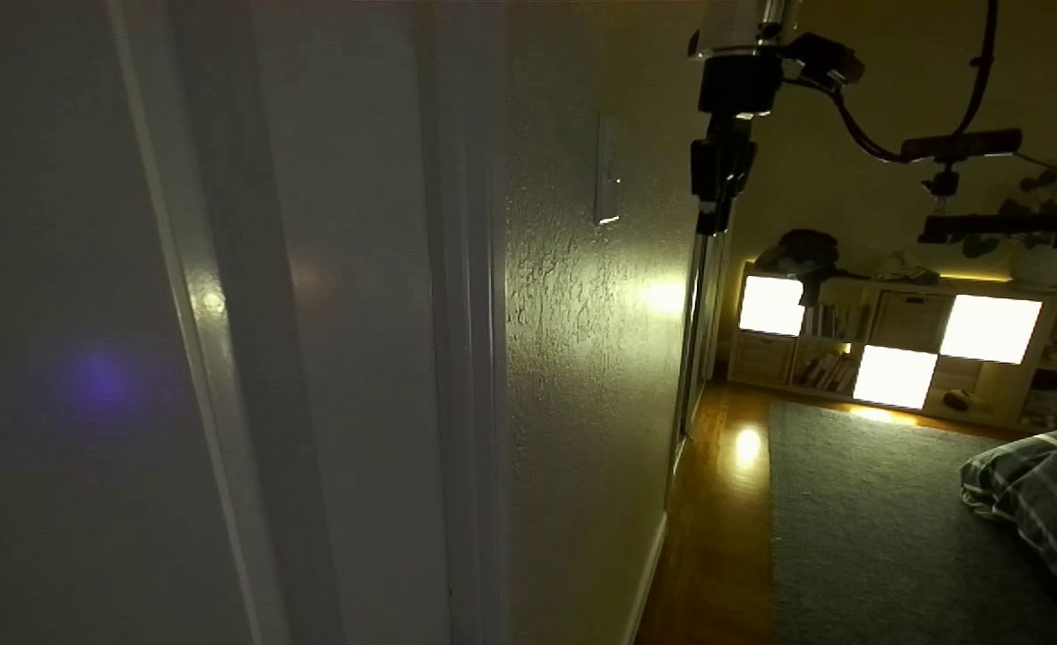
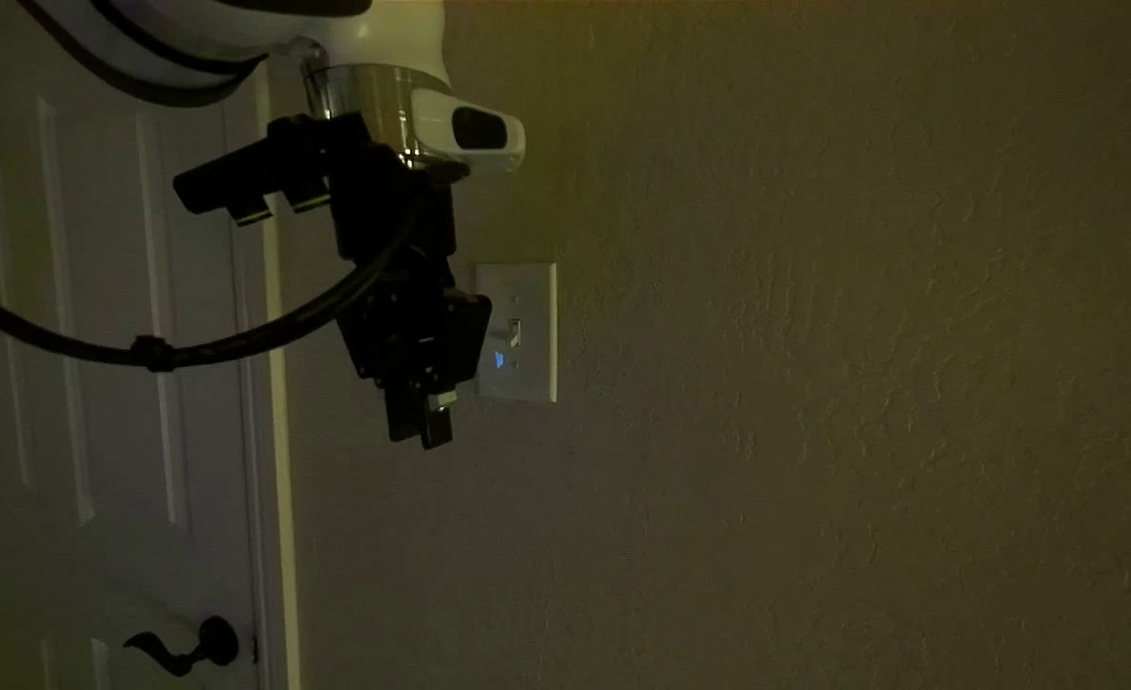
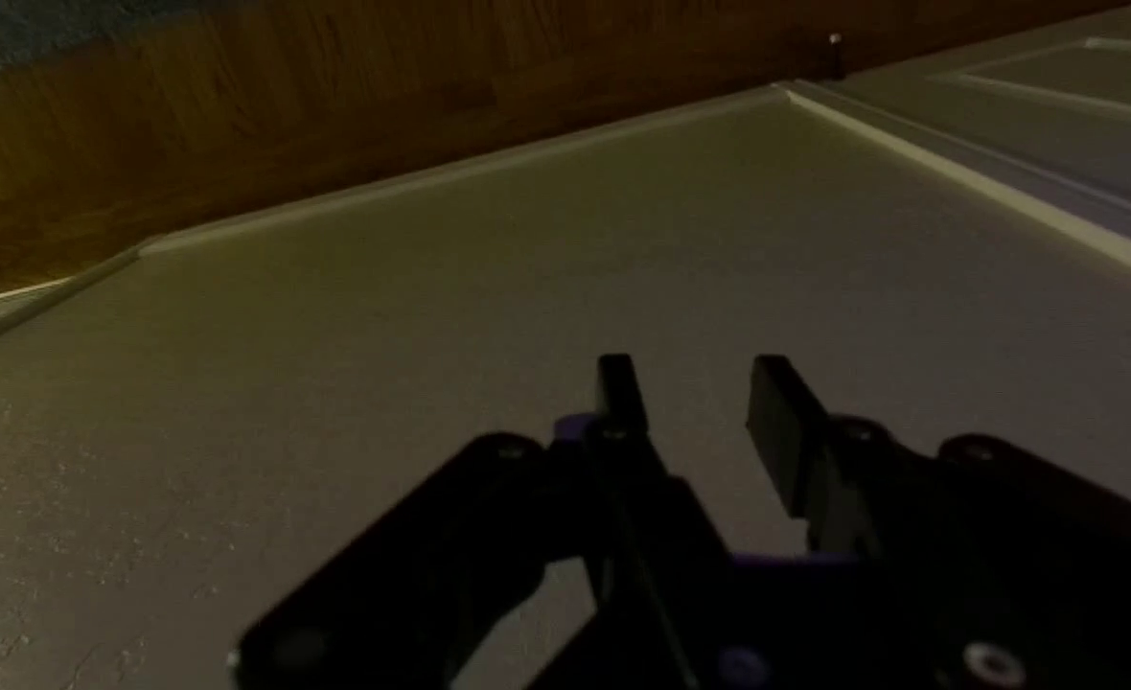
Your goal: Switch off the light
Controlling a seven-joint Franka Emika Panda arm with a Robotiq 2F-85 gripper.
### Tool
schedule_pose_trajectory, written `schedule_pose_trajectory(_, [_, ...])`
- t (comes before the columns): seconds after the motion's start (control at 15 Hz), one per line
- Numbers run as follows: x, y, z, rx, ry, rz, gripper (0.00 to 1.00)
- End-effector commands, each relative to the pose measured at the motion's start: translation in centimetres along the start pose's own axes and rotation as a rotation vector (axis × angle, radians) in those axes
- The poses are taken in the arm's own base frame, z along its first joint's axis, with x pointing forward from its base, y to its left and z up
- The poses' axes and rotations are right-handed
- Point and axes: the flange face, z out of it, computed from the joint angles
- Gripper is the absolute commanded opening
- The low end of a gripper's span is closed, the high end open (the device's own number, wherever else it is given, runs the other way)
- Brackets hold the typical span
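Note:
The light's switch is a small white upright wall plate [image 2: 535,287] with a small toggle [image 2: 515,333] in its middle. A small blue spot shows near the toggle. The switch plate [image 1: 608,166] also shows edge-on in an exterior view. The lamp itself is out of view. My black gripper [image 2: 421,436] points down beside the plate and overlaps its left edge in that view. In an exterior view the gripper [image 1: 715,219] hangs apart from the wall. In the wrist view the fingers [image 3: 695,383] stand apart with nothing between them. The switch is out of the wrist view.
A textured wall [image 2: 815,383] carries the switch. A white door [image 2: 115,431] with a dark handle [image 2: 182,650] stands beside it. A shelf [image 1: 894,287] with glowing compartments, a grey rug [image 1: 851,520] and a plaid bed cover [image 1: 1048,484] show farther off. A cable [image 2: 268,340] loops from the arm.

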Motion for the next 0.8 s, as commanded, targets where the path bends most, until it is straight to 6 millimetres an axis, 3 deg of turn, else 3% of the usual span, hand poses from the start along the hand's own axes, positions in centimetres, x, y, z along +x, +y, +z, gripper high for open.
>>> schedule_pose_trajectory(0.0, [-2.9,0.1,0.1,-0.023,-0.038,-0.04,0.67])
schedule_pose_trajectory(0.33, [-4.7,0.1,0.7,-0.013,-0.053,-0.05,0.98])
schedule_pose_trajectory(0.4, [-5.1,0.1,0.7,-0.012,-0.056,-0.049,1.0])
schedule_pose_trajectory(0.47, [-2.9,-0.2,1.4,-0.002,-0.055,-0.035,1.0])
schedule_pose_trajectory(0.53, [-3.0,-0.2,1.4,-0.002,-0.055,-0.035,0.93])
schedule_pose_trajectory(0.6, [-2.9,-0.3,1.4,-0.001,-0.055,-0.035,1.0])
schedule_pose_trajectory(0.73, [-2.8,-0.3,1.6,-0.001,-0.057,-0.036,1.0])
